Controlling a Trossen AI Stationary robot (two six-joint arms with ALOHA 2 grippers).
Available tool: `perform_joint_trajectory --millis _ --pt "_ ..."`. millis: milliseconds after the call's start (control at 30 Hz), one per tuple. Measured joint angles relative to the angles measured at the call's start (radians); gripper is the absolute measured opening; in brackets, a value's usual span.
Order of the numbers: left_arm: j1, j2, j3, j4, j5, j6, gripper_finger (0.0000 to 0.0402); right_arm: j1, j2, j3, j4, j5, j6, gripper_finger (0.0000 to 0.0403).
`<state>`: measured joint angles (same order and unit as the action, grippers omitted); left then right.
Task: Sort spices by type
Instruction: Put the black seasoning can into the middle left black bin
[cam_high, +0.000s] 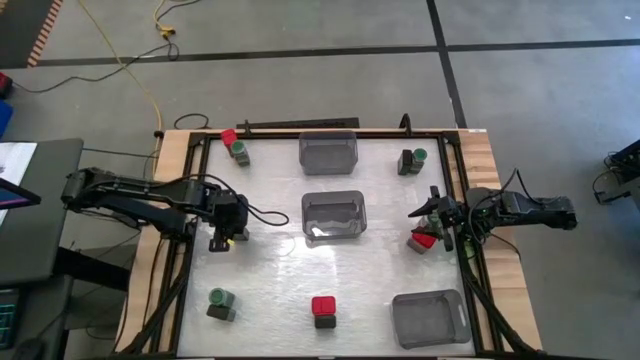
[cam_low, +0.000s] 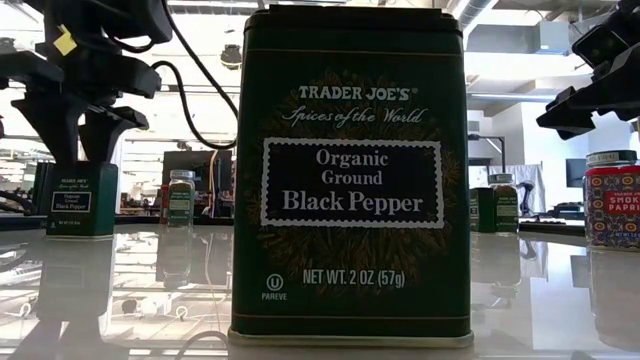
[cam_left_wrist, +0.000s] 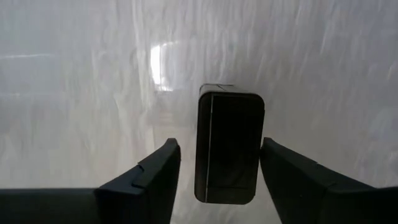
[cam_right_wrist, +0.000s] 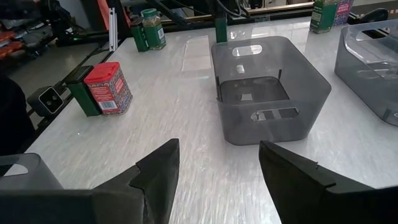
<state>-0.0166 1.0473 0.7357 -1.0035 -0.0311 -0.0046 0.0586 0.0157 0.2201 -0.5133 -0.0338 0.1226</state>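
Table (cam_high: 270, 275) first: white top, three grey bins on it; one at the far edge (cam_high: 328, 151), one in the middle (cam_high: 333, 215), one at the near right corner (cam_high: 430, 318); spices sit scattered and unsorted around them, none visibly in a bin.

Left gripper (cam_high: 222, 240) hangs left of the middle bin with its fingers (cam_left_wrist: 146, 180) spread, released, straddling a black-topped tin (cam_left_wrist: 229, 148); the wrist view shows the tin between the fingers with a clear gap on the left side only, nothing touching yet; your step, as I judge it, is this pick.

To do it well: the tin sits nearer one finger, so centre it before you close; keep the fingers square to the tin's long flat sides; go low enough to grip the body, not the lid edge; close gently, since a smooth tin may tip or slip.

Right gripper (cam_high: 432, 224) waits at the table's right side, fingers (cam_right_wrist: 155, 171) apart and holding nothing, a red-capped tin (cam_high: 421, 241) just beside it.

Smaller strays: green-capped jars (cam_high: 221, 302) and another red-capped tin (cam_high: 323, 310) near the front edge.
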Motion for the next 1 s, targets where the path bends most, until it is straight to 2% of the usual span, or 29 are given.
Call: perform_joint_trajectory --millis 333,700,833,1000 --pt "0.0 0.0 0.0 0.0 0.0 0.0 0.015 0.0 0.0 0.0 0.0 0.0 0.0 0.0249" --pt "0.0 0.001 0.005 -0.002 -0.001 -0.003 0.0145 0.0 0.0 0.0 0.0 0.0 0.0 0.0249" --pt "0.001 0.001 0.043 -0.002 -0.001 -0.017 0.0145 0.0 0.0 0.0 0.0 0.0 0.0 0.0249" --pt "0.04 0.001 0.151 -0.002 -0.001 -0.061 0.0144 0.0 0.0 0.0 0.0 0.0 0.0 0.0249"
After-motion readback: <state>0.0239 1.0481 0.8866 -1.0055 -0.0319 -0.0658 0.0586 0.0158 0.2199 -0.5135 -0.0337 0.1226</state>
